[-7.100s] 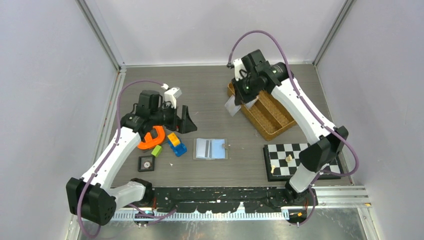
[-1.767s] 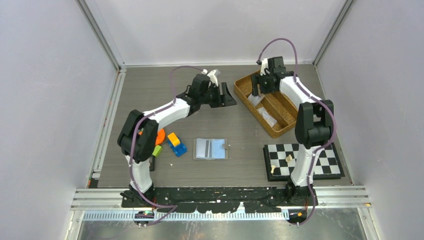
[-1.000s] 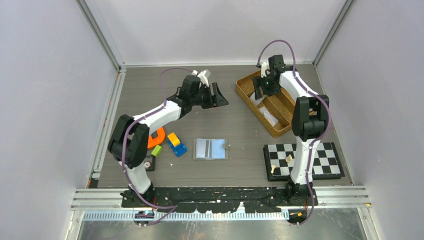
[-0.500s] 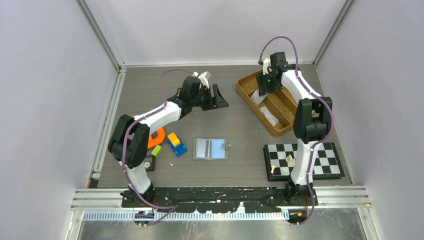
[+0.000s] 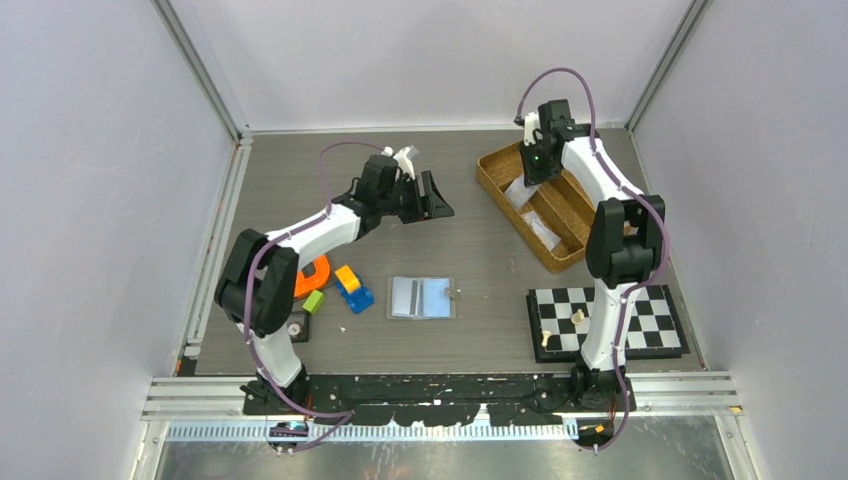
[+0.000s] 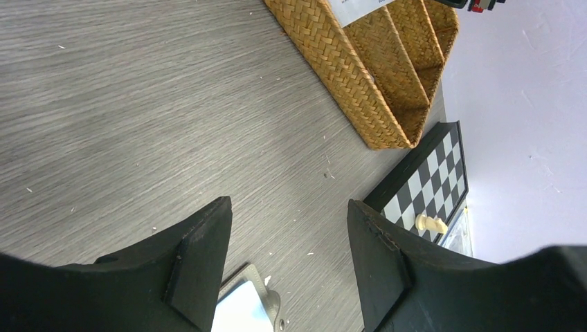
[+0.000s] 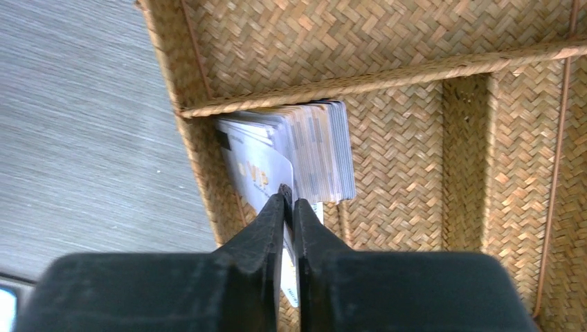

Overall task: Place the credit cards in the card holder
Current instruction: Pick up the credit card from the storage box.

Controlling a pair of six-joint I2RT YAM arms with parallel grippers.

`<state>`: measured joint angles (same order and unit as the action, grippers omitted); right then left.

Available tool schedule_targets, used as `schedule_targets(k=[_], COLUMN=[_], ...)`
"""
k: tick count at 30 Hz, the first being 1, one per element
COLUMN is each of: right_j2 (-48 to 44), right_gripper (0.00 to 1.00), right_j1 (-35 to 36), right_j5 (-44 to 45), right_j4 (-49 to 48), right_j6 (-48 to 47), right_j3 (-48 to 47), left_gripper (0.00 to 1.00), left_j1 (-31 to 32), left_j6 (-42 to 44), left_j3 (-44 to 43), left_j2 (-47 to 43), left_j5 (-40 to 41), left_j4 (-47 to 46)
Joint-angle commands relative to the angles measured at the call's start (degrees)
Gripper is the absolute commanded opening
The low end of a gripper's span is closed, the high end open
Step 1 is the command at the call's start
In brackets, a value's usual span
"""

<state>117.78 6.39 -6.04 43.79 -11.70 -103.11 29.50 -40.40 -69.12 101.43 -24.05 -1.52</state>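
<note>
Woven wicker basket (image 7: 415,41), glossy credit cards (image 7: 315,149), matt woodgrain table (image 7: 69,104)

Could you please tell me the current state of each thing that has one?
Card holder: open, lying flat on the table.
Credit cards: stacked in a basket compartment.
Right gripper: closed on one of them.
Left gripper: open, empty, above the table.

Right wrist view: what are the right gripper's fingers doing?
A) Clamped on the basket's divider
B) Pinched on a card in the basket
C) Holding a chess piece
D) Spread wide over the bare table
B. The right gripper has its fingers pressed nearly together on the edge of a credit card inside the wicker basket.
</note>
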Motion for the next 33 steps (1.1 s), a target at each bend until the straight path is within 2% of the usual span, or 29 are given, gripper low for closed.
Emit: schedule_targets(k=[1,3,9,15,19,22,24,28,33], right_j2=[-4.41,-4.85,-7.58,-13.99,-20.53,-26.59,-30.01,-34.45,-34.25], right_gripper=[0.06,0.01,0.0,0.01,0.0,0.0,0.0,0.01,0.0], right_j1=[1.05,1.47,3.35,7.3,10.32,12.98,15.15,19.13,20.92], right_j5=[1.72,0.21,-4.33,-9.35,-20.87,-32.4,-38.93,-49.94,-52.1], right_j4=[0.88,2.21,6.83,13.24,12.76,7.18,3.11,-2.12,3.59], right_j6=[-0.36,-0.22,0.91,3.62,8.04,13.69,16.5,19.01,17.23], right_j3=[-3.41,-4.39,-7.03,-8.11,-2.49,4.7,8.79,13.29,10.1], left_gripper=[0.64,0.64,0.64,0.64,0.68,0.69,0.69,0.71,0.72], left_j1=[-0.4,-0.4,-0.4,-0.41,-0.4,-0.41,-0.41,-0.41,-0.4], left_j6=[0.92,1.6,4.24,7.81,13.09,20.05,24.08,26.03,22.88], left_j3=[0.1,0.15,1.18,1.7,0.98,-1.87,-1.9,0.86,5.22], left_j2=[-3.56,-4.55,-9.63,-18.51,-24.63,-26.59,-28.45,-32.42,-35.77], left_j5=[-1.25,-1.26,-1.08,-2.38,-7.85,-12.31,-13.53,-17.4,-25.23], left_j4=[0.16,1.0,5.67,13.75,21.69,32.05,35.81,35.71,29.59])
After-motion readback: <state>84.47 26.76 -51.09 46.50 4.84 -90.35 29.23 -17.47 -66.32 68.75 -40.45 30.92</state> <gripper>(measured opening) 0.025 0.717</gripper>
